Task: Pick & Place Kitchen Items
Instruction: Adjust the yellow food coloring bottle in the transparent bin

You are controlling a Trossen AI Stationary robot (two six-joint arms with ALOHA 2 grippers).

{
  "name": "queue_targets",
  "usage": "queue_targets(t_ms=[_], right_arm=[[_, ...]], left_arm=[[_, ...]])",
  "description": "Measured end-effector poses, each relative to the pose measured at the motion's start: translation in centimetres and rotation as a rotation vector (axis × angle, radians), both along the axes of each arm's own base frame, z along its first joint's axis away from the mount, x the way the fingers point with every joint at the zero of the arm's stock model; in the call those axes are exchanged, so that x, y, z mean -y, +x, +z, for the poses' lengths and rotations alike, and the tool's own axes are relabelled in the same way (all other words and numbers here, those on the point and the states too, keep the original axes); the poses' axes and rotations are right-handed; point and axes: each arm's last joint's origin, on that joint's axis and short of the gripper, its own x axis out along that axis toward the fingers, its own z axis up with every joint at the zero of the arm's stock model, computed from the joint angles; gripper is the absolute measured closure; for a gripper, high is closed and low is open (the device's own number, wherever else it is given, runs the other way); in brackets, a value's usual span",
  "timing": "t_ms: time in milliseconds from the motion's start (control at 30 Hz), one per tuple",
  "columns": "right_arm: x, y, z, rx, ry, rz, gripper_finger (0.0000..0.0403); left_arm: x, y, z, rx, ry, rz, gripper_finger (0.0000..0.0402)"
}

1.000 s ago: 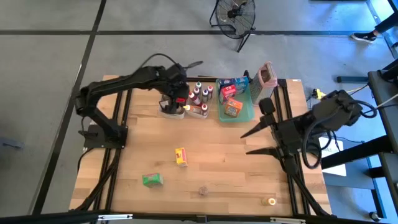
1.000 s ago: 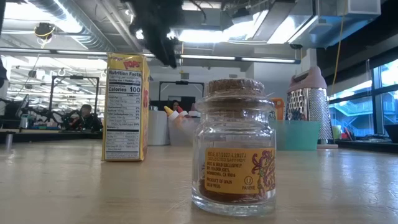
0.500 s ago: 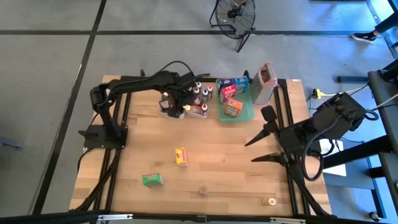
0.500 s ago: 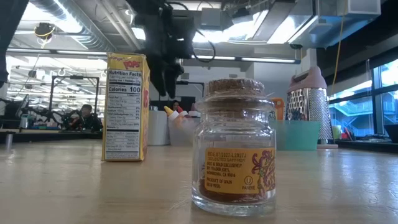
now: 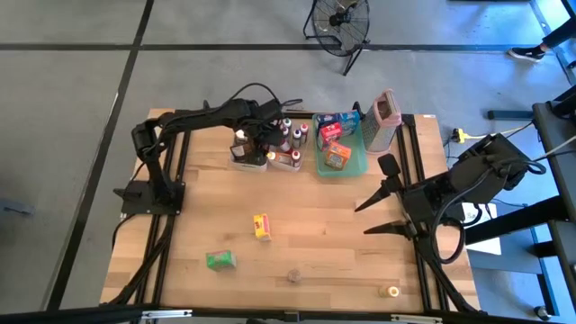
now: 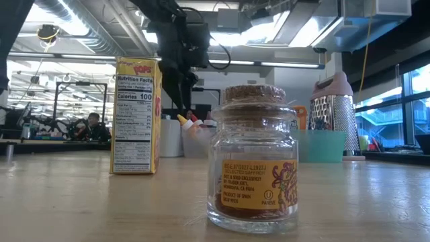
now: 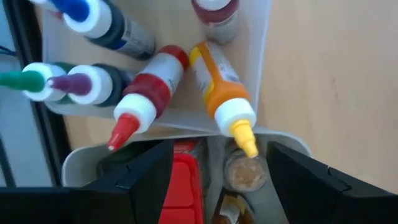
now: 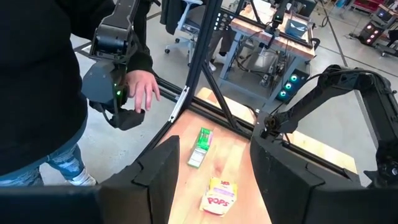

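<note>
We have most bottles and boxes binned, four strays left; both grippers, left and right, gape empty.

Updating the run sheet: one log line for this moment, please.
left gripper: open, over clear tub | right gripper: open, idle, right edge | yellow box: mid-table

The table is made of pale wood planks with a smooth, lightly satin finish. The jar is formed of clear glossy glass, capped with rough cork and wrapped in a printed paper label. The yellow box is seen as matt printed card. The grater is shown in dull perforated metal. The squeeze bottles are moulded in smooth, glossy plastic.
</note>
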Motion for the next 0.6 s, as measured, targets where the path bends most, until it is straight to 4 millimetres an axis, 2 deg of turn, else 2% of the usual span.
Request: queue_targets(t_ms=[200, 367, 600], right_arm=[[0.0, 0.0, 0.0, 0.001, -0.003, 0.001, 0.0204], [0.0, 0.0, -0.1, -0.004, -0.007, 0.001, 0.0204], [0.0, 0.0, -0.1, -0.007, -0.009, 0.001, 0.0203]], left_arm=[[0.6, 0.3, -0.2, 0.020, -0.029, -0.034, 0.0148], [1.0, 0.1, -1.9, -0.005, -0.031, -0.052, 0.0148], [0.9, 0.1, -2.0, 0.005, -0.015, -0.048, 0.0148]])
